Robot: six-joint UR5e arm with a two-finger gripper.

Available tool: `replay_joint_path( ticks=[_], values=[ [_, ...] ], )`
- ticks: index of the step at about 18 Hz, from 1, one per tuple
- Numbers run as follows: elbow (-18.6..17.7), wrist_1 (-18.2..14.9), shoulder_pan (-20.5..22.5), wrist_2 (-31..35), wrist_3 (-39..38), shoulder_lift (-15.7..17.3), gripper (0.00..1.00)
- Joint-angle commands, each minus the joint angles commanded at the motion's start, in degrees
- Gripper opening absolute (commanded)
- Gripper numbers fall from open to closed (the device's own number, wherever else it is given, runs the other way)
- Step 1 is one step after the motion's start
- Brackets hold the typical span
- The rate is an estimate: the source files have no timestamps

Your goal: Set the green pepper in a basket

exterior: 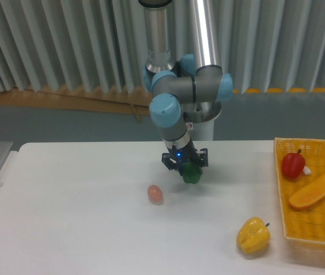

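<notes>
The green pepper (191, 175) hangs a little above the white table, held between the fingers of my gripper (189, 170), which is shut on it near the table's middle. Only the pepper's lower part shows below the black fingers. The yellow-orange woven basket (282, 195) stands at the right edge of the table, well to the right of the gripper, partly cut off by the frame.
A red pepper (293, 164) and a long orange vegetable (318, 184) lie inside the basket. A yellow bell pepper (253, 235) sits on the table just left of the basket's front corner. A small pink egg-shaped object (155, 193) lies left of the gripper.
</notes>
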Motion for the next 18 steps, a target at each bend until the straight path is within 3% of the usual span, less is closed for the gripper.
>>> replay_joint_path(
  ticks=[7, 13, 16, 18],
  values=[
    [1.76, -4.40, 4.14, 0.00, 10.56, 2.03, 0.53],
    [5.97, -7.65, 6.51, 0.09, 21.37, 1.86, 0.53],
    [8.35, -11.43, 7.13, -0.18, 28.21, 1.68, 0.52],
    [8.88, -11.61, 8.35, -0.61, 33.49, 1.86, 0.53]
  ],
)
